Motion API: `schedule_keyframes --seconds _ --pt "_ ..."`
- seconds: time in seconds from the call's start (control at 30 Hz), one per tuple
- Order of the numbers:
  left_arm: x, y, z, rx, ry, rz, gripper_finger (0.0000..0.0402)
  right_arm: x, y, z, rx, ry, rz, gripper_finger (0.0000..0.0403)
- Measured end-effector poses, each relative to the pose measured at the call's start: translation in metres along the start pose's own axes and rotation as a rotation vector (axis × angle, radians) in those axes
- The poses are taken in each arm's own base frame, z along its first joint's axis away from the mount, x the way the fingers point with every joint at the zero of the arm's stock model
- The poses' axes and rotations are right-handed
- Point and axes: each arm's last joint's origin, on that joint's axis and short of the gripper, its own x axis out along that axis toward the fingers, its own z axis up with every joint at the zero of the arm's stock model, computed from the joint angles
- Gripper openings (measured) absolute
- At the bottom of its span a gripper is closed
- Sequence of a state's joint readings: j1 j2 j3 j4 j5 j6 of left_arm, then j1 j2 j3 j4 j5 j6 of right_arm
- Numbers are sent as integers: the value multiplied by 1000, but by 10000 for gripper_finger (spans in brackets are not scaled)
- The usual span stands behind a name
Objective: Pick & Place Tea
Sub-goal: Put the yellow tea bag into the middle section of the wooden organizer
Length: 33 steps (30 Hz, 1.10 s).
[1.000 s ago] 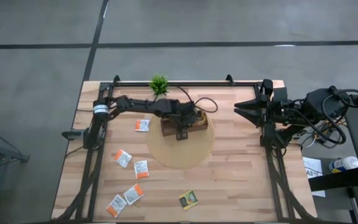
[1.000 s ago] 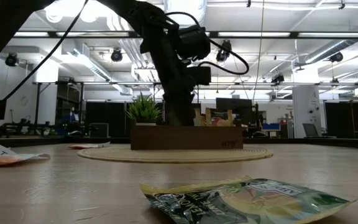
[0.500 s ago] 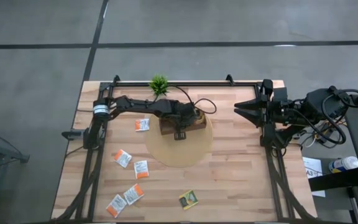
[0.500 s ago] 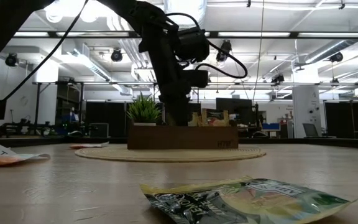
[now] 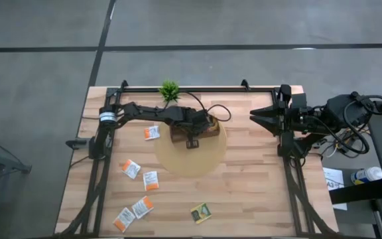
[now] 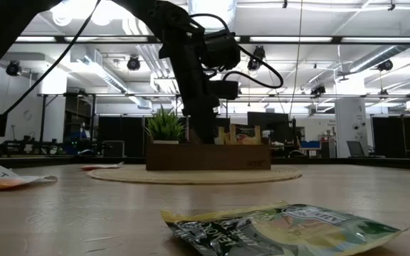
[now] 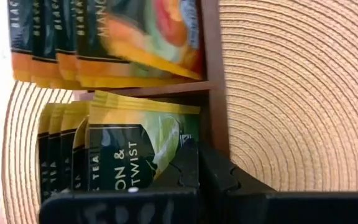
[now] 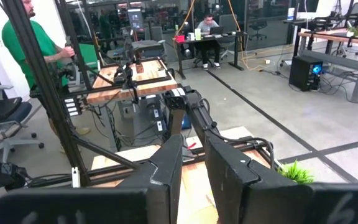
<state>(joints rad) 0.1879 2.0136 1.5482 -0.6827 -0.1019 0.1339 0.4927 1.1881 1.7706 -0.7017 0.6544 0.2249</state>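
Observation:
A brown compartment tray stands on a round woven mat at the table's middle. Upright tea sachets fill it: green-and-yellow ones in one compartment, dark-and-orange ones in the adjoining one. My left gripper is shut, with its tips down in the tray. Several white-and-orange sachets lie flat on the table's left half. One green-and-yellow sachet lies near the front edge. My right gripper waits raised at the right, open, holding nothing. My left gripper comes steeply from above, and its shut fingertips rest against the corner of the front green-and-yellow sachet, close beside the tray's wall. That sachet stands upright in its compartment. Whether the fingers also touch the wall, I cannot tell.
A small green potted plant stands at the far edge behind the tray. A black frame runs along the table's far, left and right sides. Bare wood lies right of the mat. A person in green stands in the room beyond.
My left gripper has turned a little at the wrist while staying in the tray. The tray and its mat have slid slightly toward the table's left edge.

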Motion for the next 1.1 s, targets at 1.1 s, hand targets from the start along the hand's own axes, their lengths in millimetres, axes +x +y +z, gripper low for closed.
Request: schedule_keyframes --seconds 1.1 --pt "4 -2 -3 -62 2 -30 71 0 0 0 3 0 1 68"
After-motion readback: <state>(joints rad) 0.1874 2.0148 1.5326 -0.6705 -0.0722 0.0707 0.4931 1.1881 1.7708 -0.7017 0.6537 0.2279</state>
